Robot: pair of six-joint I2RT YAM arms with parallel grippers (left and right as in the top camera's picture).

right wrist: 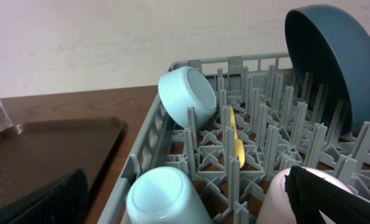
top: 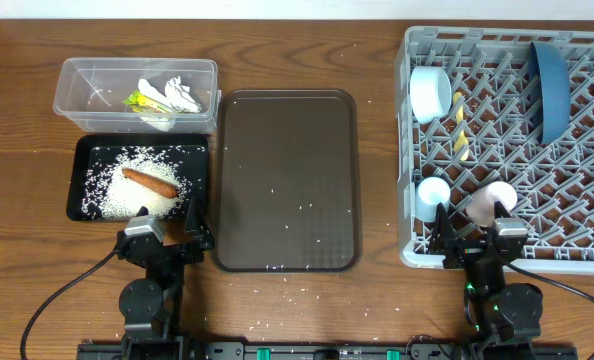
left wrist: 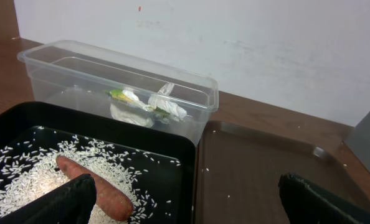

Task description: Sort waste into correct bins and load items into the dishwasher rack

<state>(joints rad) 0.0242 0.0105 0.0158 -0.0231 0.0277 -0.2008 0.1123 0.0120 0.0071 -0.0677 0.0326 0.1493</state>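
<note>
Resting empty, fingers apart, left gripper (top: pixel 165 238) and right gripper (top: pixel 475 240) sit either side of the serving tray's (top: pixel 287 130) near edge. Right of it the dishwasher rack (top: pixel 567 160) holds the dishes (top: pixel 552 90); left, both bins (top: pixel 72 100) hold waste (top: pixel 182 95). Stray rice grains (top: pixel 303 207) on it seem the last job, needing fine pinches.

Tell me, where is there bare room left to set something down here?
The brown serving tray, between the black tray and the dishwasher rack, is bare except stray rice grains. The table beyond it is free too. Crowded: the clear tub, the black tray, the rack's left side.
</note>
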